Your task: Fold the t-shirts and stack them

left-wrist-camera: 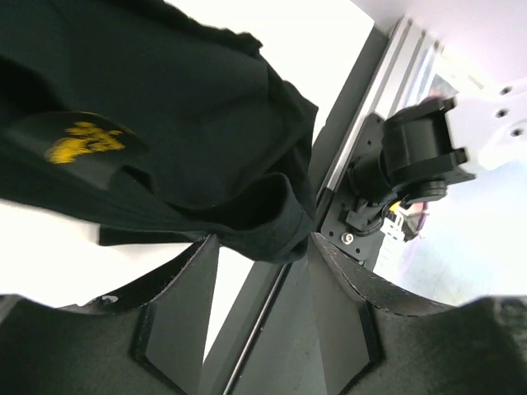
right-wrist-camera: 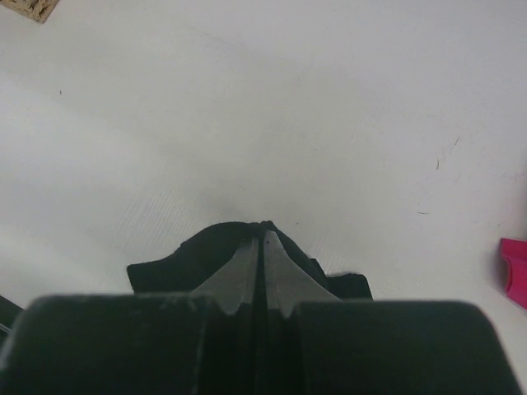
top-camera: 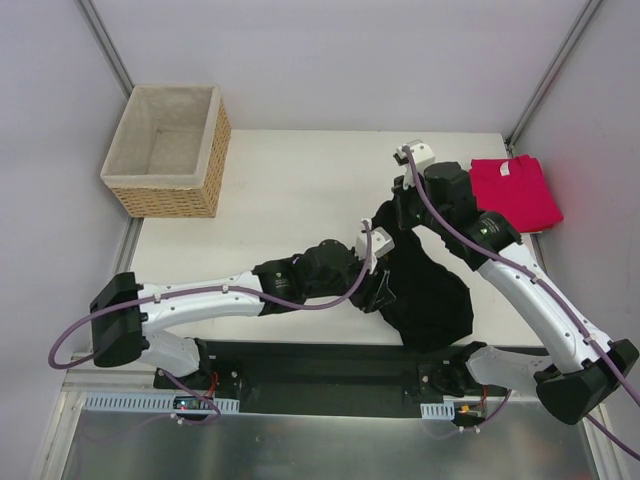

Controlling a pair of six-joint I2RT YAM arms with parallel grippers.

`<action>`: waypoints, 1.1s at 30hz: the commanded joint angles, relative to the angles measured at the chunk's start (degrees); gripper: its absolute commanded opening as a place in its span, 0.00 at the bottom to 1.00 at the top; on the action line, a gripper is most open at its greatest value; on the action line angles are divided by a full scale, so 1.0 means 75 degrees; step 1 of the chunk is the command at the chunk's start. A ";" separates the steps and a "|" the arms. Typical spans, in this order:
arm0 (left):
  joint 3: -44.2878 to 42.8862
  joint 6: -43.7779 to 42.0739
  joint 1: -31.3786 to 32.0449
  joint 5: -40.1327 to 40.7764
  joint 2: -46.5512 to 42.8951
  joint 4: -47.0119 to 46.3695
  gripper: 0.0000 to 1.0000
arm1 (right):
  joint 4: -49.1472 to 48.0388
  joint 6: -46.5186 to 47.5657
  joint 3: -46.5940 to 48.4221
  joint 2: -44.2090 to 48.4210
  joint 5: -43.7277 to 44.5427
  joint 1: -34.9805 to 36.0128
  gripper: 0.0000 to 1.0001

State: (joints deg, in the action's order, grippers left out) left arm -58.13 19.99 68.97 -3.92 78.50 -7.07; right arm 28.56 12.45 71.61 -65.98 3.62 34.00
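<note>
From my station, the left arm [top-camera: 200,295] lies low and almost flat across the near part of the table [top-camera: 290,190]. It reaches from its base at the near left corner out towards the middle, with the wrist turned to face the left edge of the black t-shirt [top-camera: 435,295]. The left end effector [left-wrist-camera: 263,240] has its fingers [left-wrist-camera: 181,288] standing apart, and a rolled fold of the black cloth lies loose at the tips between them. In the left wrist view I can also see a small yellow mark [left-wrist-camera: 82,144] on the dark fabric.

The right arm [top-camera: 530,290] rises from its base at the near right corner and leans forward and to the left. Its elbow is high and its wrist is bent down over the far end of the black t-shirt. The right end effector [right-wrist-camera: 263,234] has its fingers pressed together, clamped on a bunch of the black cloth that shows on both sides of the tips.

The black t-shirt lies crumpled on the near right part of the table, between the two arms. Its far corner is drawn up to the right end effector. The red t-shirt [top-camera: 515,190] lies flat and folded at the far right edge of the table, well apart from the left arm and just beyond the right wrist.

A wicker basket [top-camera: 165,150] with pale lining stands at the far left corner.
</note>
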 commanded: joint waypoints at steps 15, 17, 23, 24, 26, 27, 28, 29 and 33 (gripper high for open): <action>-0.0546 0.0265 0.0238 -0.0473 0.1345 -0.0452 0.43 | -0.0479 -0.0054 0.0038 0.0054 -0.0119 -0.0115 0.01; -0.0558 0.0218 0.0226 -0.0438 0.1346 -0.0463 0.30 | -0.0503 -0.0054 -0.0009 0.0113 -0.0084 -0.0127 0.01; -0.0464 0.0066 0.0238 -0.0192 0.1148 -0.0452 0.00 | -0.0491 -0.0054 -0.0115 0.0277 0.0080 -0.0150 0.01; -0.0453 0.0007 0.0238 0.0017 0.1100 -0.0359 0.00 | -0.0479 -0.0019 -0.0115 0.0300 0.0092 -0.0162 0.00; -0.0476 -0.0215 0.0214 0.0357 0.0925 -0.0183 0.00 | -0.0398 0.0027 -0.0068 0.0336 0.0208 -0.0174 0.01; -0.0557 -0.0285 0.0214 0.0823 0.0866 0.0119 0.00 | -0.0351 0.0063 -0.0033 0.0347 0.0244 -0.0162 0.01; -0.0628 -0.0437 0.0133 0.1048 0.0796 0.0296 0.00 | -0.0292 0.0156 0.0013 0.0359 0.0291 -0.0174 0.01; -0.0698 -0.0531 0.0097 0.1224 0.0575 0.0461 0.00 | -0.0211 0.0215 0.0153 0.0394 0.0407 -0.0174 0.01; -0.1026 -0.0988 -0.0230 0.2302 -0.0269 0.1293 0.00 | -0.0023 0.0578 0.0762 0.0756 0.0748 -0.0162 0.01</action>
State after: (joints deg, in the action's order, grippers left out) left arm -60.90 17.26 69.54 3.36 85.32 -2.22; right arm 28.29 13.76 71.20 -64.58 5.72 33.08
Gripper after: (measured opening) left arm 0.036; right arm 0.018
